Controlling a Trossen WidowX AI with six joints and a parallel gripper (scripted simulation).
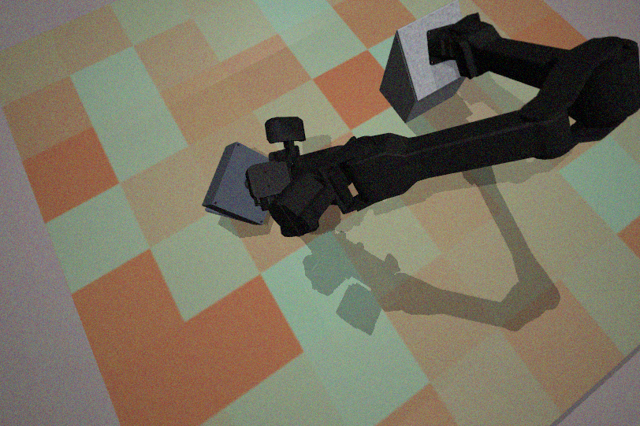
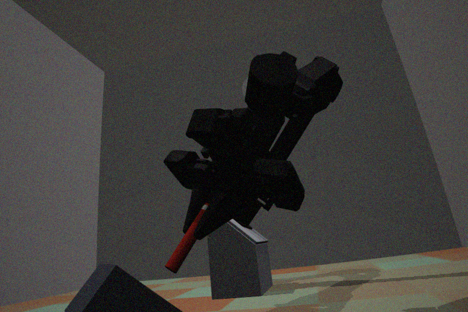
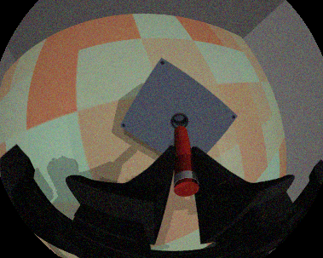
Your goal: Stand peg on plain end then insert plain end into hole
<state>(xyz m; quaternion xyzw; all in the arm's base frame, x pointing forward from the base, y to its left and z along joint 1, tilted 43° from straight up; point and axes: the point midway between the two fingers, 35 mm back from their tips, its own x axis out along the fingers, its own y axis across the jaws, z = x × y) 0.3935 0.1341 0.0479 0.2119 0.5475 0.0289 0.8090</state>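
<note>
My gripper (image 2: 192, 233) (image 3: 182, 151) is shut on the red peg (image 2: 182, 252) (image 3: 183, 146), gripping it along its length. The peg is held tilted in the air, with its white band (image 2: 204, 206) (image 3: 186, 176) on the end nearer the wrist camera and its plain end pointing down toward the sloped panel. The blue-grey panel (image 1: 228, 183) (image 2: 120, 294) (image 3: 159, 99) has one dark round hole (image 3: 179, 120). In the wrist view the plain end appears just below the hole; a gap remains visible in the exterior view. In the top view the gripper hides the peg and the hole.
A wedge-shaped block (image 1: 397, 79) (image 2: 234, 269) with a pale sloped face stands behind the panel, under the dark arm's base. The checkered mat (image 1: 187, 351) (image 3: 110, 63) lies under the panel and block. The arm's shadow falls across it.
</note>
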